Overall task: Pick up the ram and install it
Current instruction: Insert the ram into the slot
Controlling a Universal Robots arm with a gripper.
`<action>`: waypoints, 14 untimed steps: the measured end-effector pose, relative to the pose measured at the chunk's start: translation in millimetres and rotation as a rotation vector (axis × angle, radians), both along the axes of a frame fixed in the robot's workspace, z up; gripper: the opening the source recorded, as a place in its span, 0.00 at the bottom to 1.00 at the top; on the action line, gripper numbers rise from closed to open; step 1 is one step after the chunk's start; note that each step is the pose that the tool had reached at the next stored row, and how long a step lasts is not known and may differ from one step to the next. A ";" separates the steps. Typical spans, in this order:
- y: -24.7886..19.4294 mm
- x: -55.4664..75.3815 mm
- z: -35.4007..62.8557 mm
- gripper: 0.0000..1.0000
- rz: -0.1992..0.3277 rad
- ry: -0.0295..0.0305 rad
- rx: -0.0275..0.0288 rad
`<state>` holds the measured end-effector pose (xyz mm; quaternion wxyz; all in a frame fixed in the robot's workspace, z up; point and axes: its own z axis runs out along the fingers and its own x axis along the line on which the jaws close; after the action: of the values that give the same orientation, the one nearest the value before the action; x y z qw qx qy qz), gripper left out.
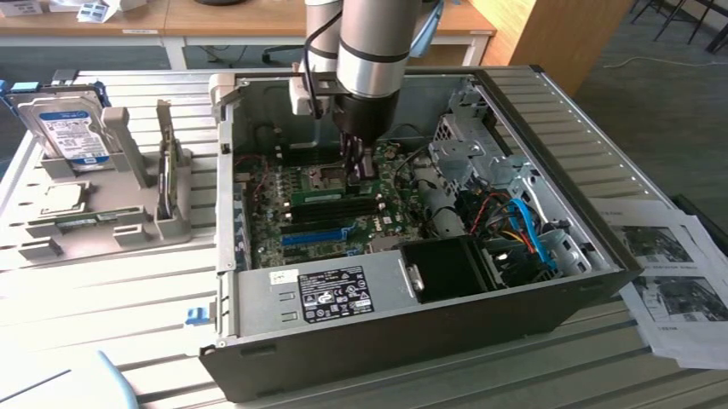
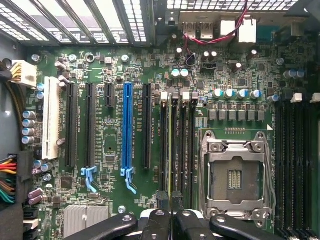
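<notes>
The open computer case (image 1: 455,332) holds the motherboard (image 2: 115,65). The ram (image 2: 170,150) stands on edge in a memory slot, pinched between the gripper's (image 2: 171,205) narrowly closed fingers.

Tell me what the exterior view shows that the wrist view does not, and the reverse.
Exterior view: the arm reaching down into the open computer case, a hard drive and a square processor chip on a grey stand at that view's left, printed sheets at its right.
Wrist view: the inside of the open processor socket, the white slot, the white connector at the board's edge.
Both: the motherboard, the blue slot, and the gripper close over the ram, which sits on edge in a black memory slot.
</notes>
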<state>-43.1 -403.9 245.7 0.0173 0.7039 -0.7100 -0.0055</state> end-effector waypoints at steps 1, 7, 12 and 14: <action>0.0 0.0 -0.8 0.11 0.000 0.0000 0.0000; -0.1 0.0 -4.4 0.11 0.000 0.0000 0.0000; -0.1 0.0 -6.0 0.11 0.000 0.0001 -0.0003; -0.1 0.0 -6.1 0.11 0.000 0.0001 -0.0002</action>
<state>-43.1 -404.0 239.6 0.0174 0.7040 -0.7100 -0.0054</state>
